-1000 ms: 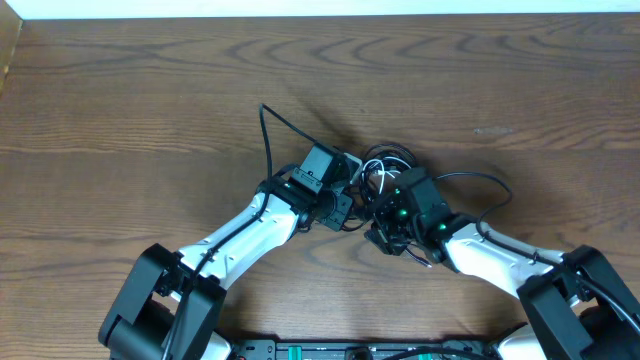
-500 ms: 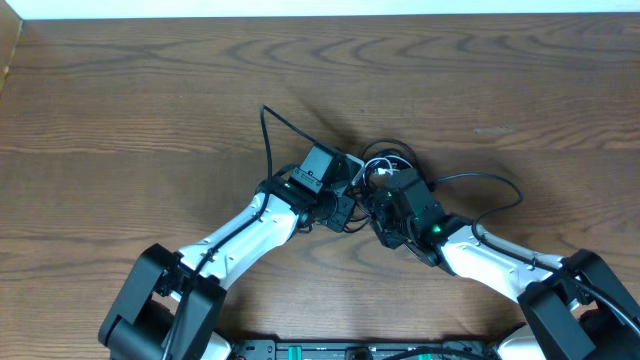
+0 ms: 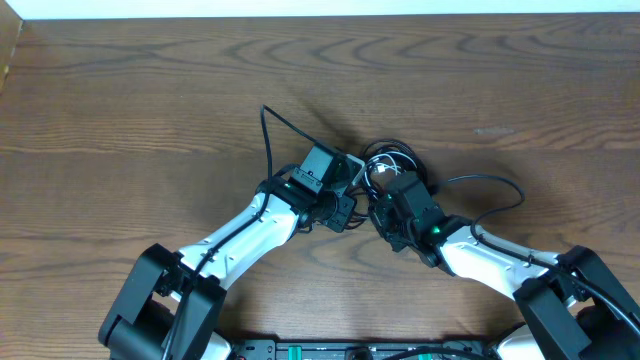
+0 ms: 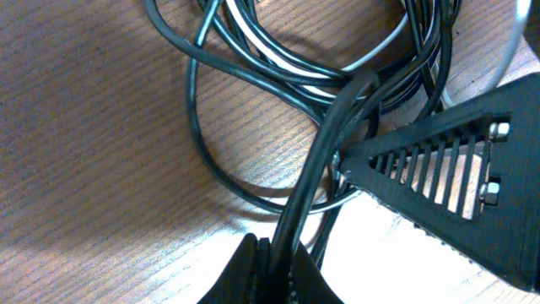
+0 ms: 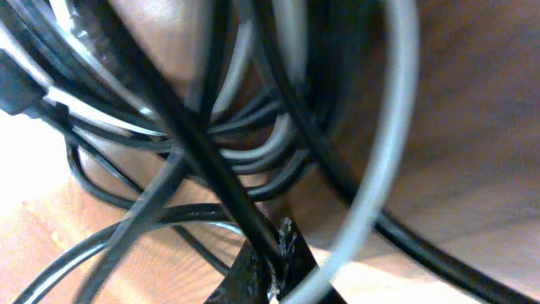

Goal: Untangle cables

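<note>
The cables lie in a knot at the table's middle. The white cable (image 3: 381, 171) is coiled inside the knot. My left gripper (image 3: 352, 192) is at the knot's left side. In the left wrist view it (image 4: 278, 272) is shut on a black cable (image 4: 314, 186) strand. My right gripper (image 3: 386, 196) is at the knot's lower edge. In the right wrist view it (image 5: 277, 268) is shut on a black cable (image 5: 211, 169) strand, with the white cable (image 5: 390, 143) crossing just beside it.
The brown wooden table (image 3: 150, 90) spreads on all sides of the knot. The right gripper's black ribbed finger (image 4: 456, 181) shows in the left wrist view, close to the held strand. A pale edge (image 3: 300, 8) borders the table's far side.
My right gripper has shifted slightly up into the knot and closed on a black strand. The right arm's own cable has moved a little. The left arm has stayed put.
</note>
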You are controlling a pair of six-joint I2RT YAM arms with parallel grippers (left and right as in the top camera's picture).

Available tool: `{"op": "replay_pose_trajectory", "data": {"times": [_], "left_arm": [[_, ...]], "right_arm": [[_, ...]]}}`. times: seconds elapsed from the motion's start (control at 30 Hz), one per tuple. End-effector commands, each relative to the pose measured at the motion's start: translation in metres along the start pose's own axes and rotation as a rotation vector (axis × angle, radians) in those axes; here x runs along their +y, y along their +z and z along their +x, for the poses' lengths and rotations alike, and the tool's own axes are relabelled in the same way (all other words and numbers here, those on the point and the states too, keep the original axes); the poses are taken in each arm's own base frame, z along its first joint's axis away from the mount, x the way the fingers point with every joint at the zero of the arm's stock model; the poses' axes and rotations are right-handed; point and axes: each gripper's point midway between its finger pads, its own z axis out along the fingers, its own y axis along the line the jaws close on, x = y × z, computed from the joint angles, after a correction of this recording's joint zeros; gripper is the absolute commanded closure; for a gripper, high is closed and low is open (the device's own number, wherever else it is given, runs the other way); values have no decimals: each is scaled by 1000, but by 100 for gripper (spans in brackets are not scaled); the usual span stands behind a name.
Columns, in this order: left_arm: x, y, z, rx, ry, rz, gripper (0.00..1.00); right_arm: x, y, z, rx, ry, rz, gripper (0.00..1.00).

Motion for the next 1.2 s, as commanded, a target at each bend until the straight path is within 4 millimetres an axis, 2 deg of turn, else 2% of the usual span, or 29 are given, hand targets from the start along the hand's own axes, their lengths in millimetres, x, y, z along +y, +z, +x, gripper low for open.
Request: {"op": "replay_pose_trajectory", "data": {"times": [0.0,0.2,0.3,0.4,0.53,0.77,0.87,0.97,1.07,1.17], "left_arm": [[2,-7,-7,-28,2,-18,92],[20,-8,-9,-37,0,-124,92],[32,-10,-9,-39,-2,-192,92],[53,-15,-9,-55,-77,-314,92],[72,-23,-7,-70,-141,-431,92],[72,-23,-7,-72,-145,-432,92],[72,-23,-7,-72,-145,-432,92],[72,-23,-7,-72,-145,-432,92],[72,-23,-7,-72,-145,-432,92],[72,-23,-7,-71,-145,-432,92]], "right_arm": [[3,2,9,55,-79,-21,99],[24,-14,23,167,-215,-115,99],[40,-31,26,194,-300,-184,99],[54,-51,30,194,-416,-257,99],[81,-90,39,186,-616,-411,99],[115,-177,47,171,-812,-701,99],[118,-199,40,120,-824,-744,99],[114,-211,30,82,-802,-741,99],[106,-217,16,36,-783,-714,99],[95,-214,-4,-3,-726,-653,99]]}}
